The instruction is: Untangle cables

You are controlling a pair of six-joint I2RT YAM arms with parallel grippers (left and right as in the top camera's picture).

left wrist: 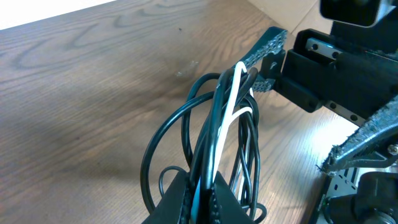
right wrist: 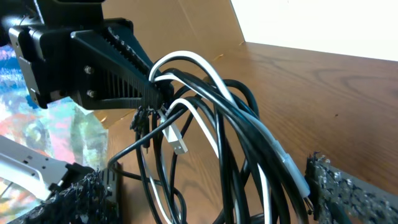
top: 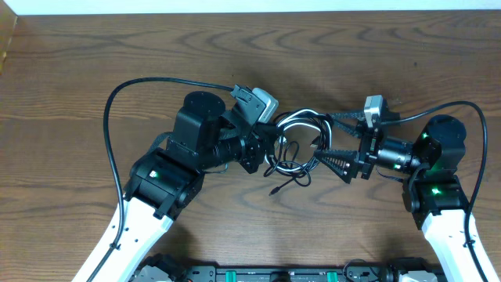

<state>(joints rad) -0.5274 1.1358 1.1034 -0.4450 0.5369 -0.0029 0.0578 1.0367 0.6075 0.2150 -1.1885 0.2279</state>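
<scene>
When looking from the left claw (left wrist: 200, 185), find it clenched hard on the cables (left wrist: 217, 124), pinched right between its fingers (left wrist: 178, 203). Just past those fingers, see black loops (left wrist: 155, 155) and one white cable (left wrist: 231, 102) lying on top of each other, all in one bunch. A bit farther out, meet the right claw (top: 327, 139), spread wide and grasping nothing, with the bunch sitting between its two fingers and one finger right by the top loop. Lower down, away from both claws, spot a small black plug (top: 273, 190) hanging from the bunch (top: 117, 47). Seems like early days for the job: got the bunch lifted and held, but no cable pulled free yet. Left to do: pick one cord, tug it out, lay it apart, then do the rest.
</scene>
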